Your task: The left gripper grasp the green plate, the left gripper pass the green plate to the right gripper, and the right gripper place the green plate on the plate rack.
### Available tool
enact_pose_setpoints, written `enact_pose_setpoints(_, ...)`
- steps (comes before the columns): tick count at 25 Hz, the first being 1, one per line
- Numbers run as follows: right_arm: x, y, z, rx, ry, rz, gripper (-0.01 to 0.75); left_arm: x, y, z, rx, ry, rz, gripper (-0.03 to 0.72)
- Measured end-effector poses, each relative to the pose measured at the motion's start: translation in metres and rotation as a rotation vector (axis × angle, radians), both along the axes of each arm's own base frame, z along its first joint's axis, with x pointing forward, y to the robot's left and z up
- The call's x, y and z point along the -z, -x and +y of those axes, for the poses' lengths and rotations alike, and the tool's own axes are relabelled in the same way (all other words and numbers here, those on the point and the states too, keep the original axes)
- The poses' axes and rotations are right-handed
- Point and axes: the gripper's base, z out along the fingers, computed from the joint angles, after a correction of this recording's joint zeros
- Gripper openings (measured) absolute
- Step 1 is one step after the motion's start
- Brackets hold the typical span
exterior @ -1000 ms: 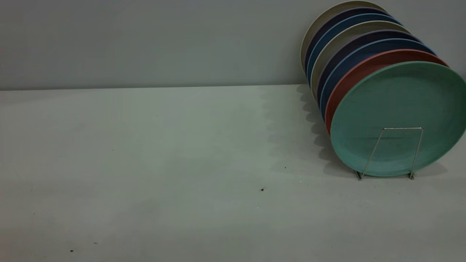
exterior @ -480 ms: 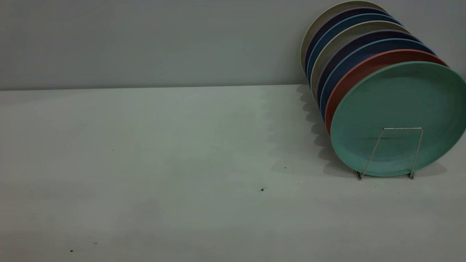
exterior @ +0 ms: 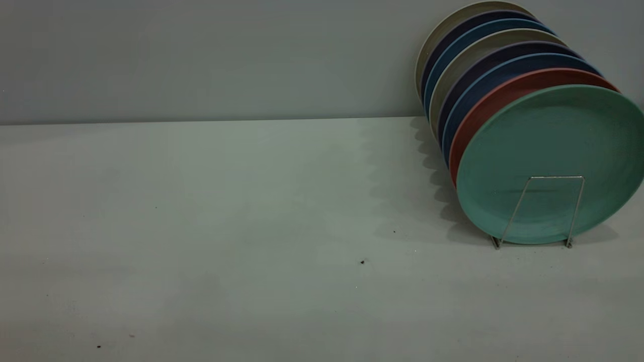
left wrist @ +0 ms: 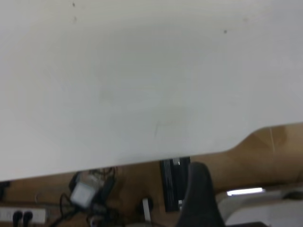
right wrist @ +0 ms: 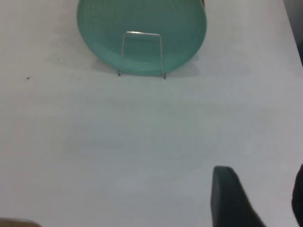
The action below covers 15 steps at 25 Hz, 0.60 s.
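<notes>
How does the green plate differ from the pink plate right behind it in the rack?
The green plate stands at the front of the row with its whole face showing; the pink plate shows only a crescent of rim behind it. The rack has its front wire loop crossing the green plate's lower face, not the pink plate's. Both stand on edge, leaning alike, and look the same size.

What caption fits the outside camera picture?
Green plate stands at the front of a row of plates in the wire plate rack.
</notes>
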Motion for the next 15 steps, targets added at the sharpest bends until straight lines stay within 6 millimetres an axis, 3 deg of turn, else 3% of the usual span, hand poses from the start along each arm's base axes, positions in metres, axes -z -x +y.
enact_pose_setpoints(10,0.000,0.000,0.000,-0.043,-0.003,0.000,0.339,-0.004,0.042,-0.001,-0.005,-0.005,-0.293,0.591)
enact_pose_setpoints(15,0.000,0.000,0.000,-0.043,-0.003,0.000,0.339,-0.003,0.052,-0.001,-0.002,-0.006,-0.358,0.591)
